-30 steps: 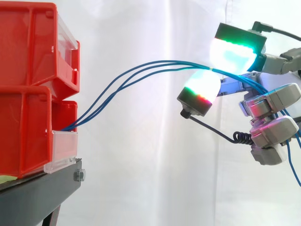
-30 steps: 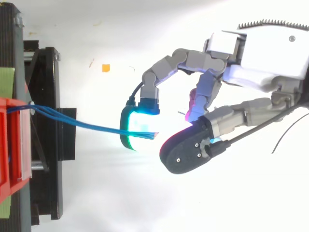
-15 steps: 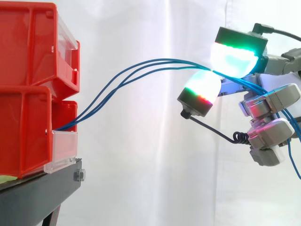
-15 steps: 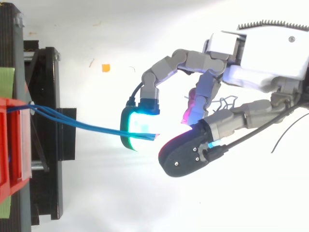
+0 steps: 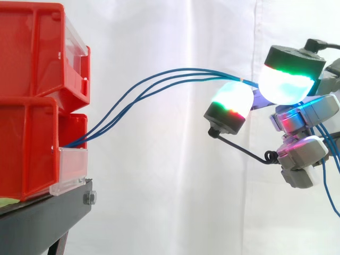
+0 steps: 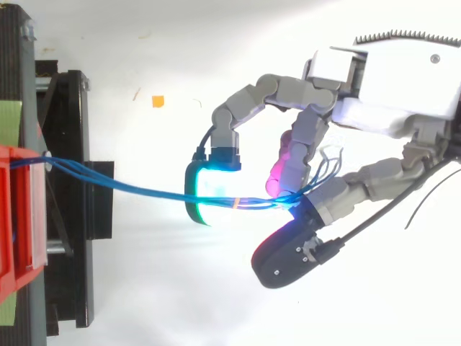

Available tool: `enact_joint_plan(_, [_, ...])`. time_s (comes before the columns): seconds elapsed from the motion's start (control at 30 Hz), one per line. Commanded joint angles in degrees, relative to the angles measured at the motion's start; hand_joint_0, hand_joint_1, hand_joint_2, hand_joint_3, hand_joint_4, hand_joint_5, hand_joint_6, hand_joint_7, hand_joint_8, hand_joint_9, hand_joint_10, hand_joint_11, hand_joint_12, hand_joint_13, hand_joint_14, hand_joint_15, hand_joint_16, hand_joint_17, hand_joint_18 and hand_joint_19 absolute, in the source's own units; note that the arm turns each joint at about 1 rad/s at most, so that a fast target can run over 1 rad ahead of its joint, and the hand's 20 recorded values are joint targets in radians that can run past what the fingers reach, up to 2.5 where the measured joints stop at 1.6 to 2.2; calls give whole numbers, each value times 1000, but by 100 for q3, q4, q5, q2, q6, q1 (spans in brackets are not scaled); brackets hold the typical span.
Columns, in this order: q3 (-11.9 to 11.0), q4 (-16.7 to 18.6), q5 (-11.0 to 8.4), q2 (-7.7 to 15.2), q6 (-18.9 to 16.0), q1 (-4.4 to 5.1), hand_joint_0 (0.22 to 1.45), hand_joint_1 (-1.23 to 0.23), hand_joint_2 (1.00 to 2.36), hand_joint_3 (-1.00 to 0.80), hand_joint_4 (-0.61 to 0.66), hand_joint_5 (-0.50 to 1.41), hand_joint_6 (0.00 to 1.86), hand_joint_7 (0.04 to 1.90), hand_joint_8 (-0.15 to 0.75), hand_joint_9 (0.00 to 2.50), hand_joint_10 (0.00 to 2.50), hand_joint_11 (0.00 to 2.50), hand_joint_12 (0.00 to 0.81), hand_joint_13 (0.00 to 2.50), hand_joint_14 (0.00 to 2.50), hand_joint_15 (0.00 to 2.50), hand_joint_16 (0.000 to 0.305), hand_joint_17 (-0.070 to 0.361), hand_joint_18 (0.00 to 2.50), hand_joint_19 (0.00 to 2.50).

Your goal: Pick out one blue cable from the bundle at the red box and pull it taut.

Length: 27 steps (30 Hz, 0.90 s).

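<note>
1. The side view shows height. Two red bins sit stacked on a black stand (image 5: 50, 212), an upper bin (image 5: 32, 48) and a lower bin (image 5: 26, 151). The blue cables (image 5: 187, 74) leave the lower bin's front above a clear lip (image 5: 71, 167). They arc upward, level off at the hand, and hang down again behind it at the right edge.
2. The top view shows the hand (image 6: 392, 101) from above. Its fingers are curled and its black-backed thumb (image 6: 288, 252) lies to the side of the cables, which cross a glowing pad (image 6: 212, 198) and gather at the thumb's tip. Beyond it they splay into small loops by the palm. This view also shows an orange scrap (image 6: 158, 101) on the white floor and green tape (image 6: 11, 119) by the stand.
3. Count: three cables, two bins, one stand, one hand.
4. The cables are thin, blue and slack. They are close together at the bin, fan apart along the arc and meet again at the hand, with a small orange mark (image 6: 236, 202) where they cross the pad.
5. The hand carries all three cables across its curled fingers, with the thumb pad off to the side, well apart from the bins.
</note>
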<state>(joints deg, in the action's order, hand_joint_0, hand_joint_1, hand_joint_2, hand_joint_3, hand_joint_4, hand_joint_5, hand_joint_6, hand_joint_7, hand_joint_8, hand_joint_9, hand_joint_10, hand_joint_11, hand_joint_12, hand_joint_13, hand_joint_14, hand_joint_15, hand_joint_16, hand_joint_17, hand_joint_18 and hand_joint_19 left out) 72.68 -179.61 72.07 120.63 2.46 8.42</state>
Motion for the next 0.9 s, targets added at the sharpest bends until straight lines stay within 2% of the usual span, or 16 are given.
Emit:
enact_joint_plan(0.0, [1, -4, 0, 4, 0, 2, 602, -946, 1000, -500, -66, -113, 861, 980, 210, 1498, 31, 1485, 363, 1151, 33, 1051, 50, 111, 899, 910])
enact_joint_plan(0.23, [1, 5, 0, -4, -9, 2, 504, -898, 1000, -500, -62, -117, 853, 926, 236, 1519, 29, 1468, 388, 1179, 33, 1040, 55, 123, 948, 909])
enact_joint_plan(0.43, [-8, 14, -9, 4, -9, 2, 460, -788, 1000, -500, -61, -118, 838, 885, 253, 1545, 28, 1435, 411, 1208, 31, 1031, 59, 133, 993, 894])
enact_joint_plan(0.67, [-8, -4, -9, -4, -9, 2, 523, -584, 1000, -500, -80, -108, 771, 932, 228, 1543, 32, 1450, 387, 1189, 33, 1044, 55, 123, 954, 923])
enact_joint_plan(0.87, [-26, -4, 0, -4, -9, 2, 586, -630, 1000, -500, -104, -112, 727, 1017, 209, 1502, 33, 1493, 373, 1149, 34, 1071, 53, 119, 897, 974])
